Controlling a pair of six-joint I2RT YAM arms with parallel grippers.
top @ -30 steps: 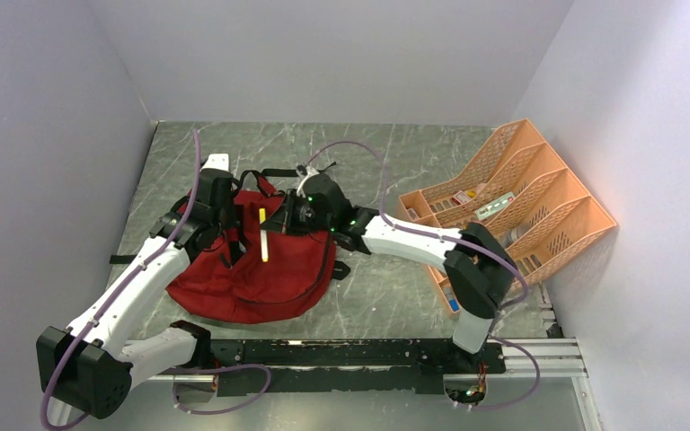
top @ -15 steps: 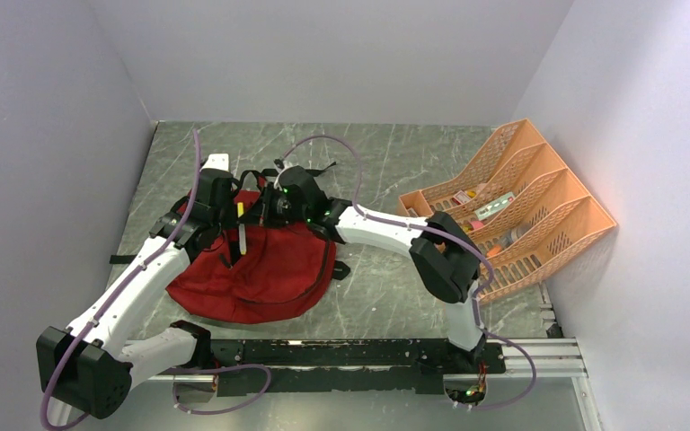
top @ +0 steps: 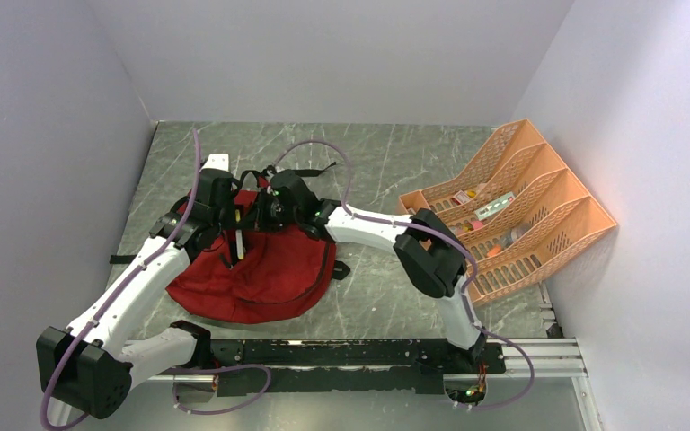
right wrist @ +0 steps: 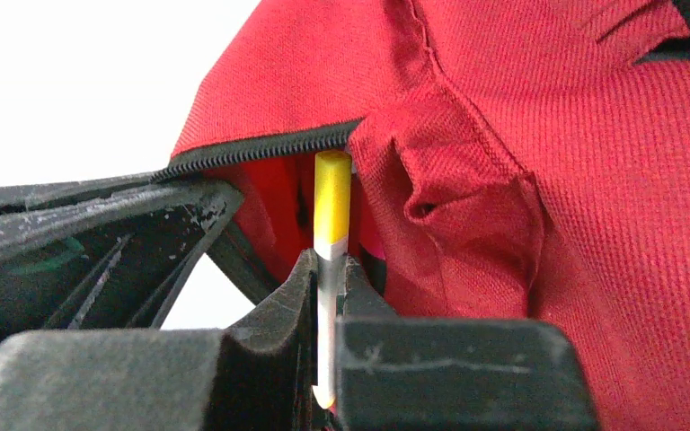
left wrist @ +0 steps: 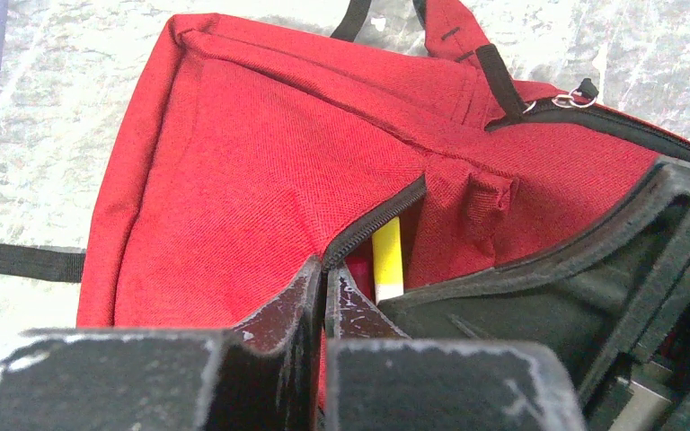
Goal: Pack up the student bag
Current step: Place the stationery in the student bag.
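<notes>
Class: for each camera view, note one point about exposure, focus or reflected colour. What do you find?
Top external: evenly lit, sharp; the orange organiser tints the wall beside it warm. Left wrist: the marble table glares pale; the near left fingers are soft. Right wrist: background upper left blown out to white; the yellow-tipped pen and student bag weave are crisp.

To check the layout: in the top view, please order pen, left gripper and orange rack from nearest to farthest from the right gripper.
1. Pen, held in the right gripper.
2. Left gripper, just left.
3. Orange rack, far right.
</notes>
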